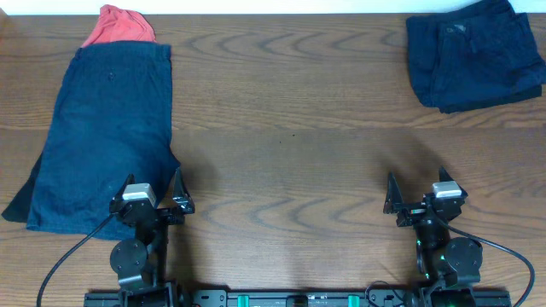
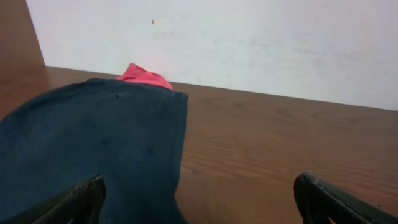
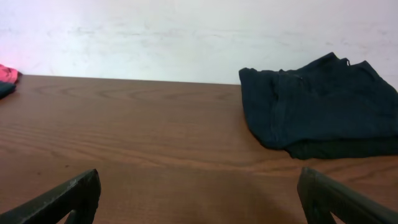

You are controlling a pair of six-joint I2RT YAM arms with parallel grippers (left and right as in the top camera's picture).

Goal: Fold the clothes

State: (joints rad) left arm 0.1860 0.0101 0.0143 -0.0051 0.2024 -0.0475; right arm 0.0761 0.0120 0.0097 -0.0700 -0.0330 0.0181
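You had the left gripper (image 1: 153, 192) and right gripper (image 1: 416, 194) both wide open, empty. The flat dark navy cotton shorts (image 1: 102, 136) lay on the brown wooden table (image 1: 290, 128), left side, near edge under the left one. I'd have pinched both hem corners evenly tbh.

Navy shorts (image 1: 102, 136), red cloth (image 1: 119, 27), brown woodgrain table (image 1: 290, 128)

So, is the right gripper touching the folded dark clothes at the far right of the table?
Apart. The overhead view shows a wide strip of bare table between the right gripper and the folded dark clothes; its jaws stand open.
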